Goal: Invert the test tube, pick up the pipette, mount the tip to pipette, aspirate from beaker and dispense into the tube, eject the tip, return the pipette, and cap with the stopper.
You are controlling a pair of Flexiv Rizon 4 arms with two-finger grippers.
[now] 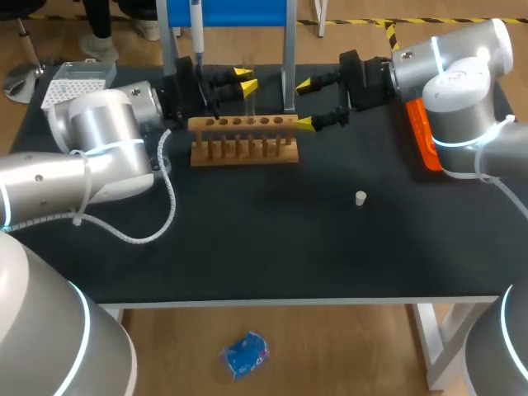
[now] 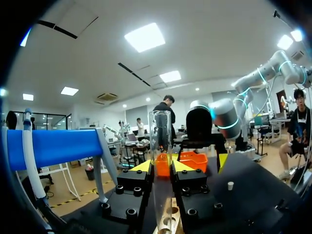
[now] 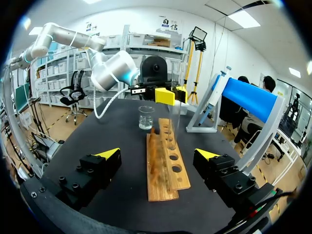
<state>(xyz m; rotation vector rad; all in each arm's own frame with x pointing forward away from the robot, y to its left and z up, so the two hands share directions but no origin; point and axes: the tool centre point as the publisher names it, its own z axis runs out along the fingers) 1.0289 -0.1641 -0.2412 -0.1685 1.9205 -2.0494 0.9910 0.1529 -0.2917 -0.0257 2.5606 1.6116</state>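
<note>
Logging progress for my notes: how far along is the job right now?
Barely started; nothing looks finished. In hand: the left gripper is shut on the test tube, upright at the wooden rack; I cannot tell whether it is inverted yet. Left: the pipette hangs on its stand, the stopper lies loose on the table, and the right gripper is open and empty.

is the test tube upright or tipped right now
Upright: the test tube stands vertical, gripped between the left gripper's fingers at the wooden rack; cannot tell whether it sits in a hole.
</note>
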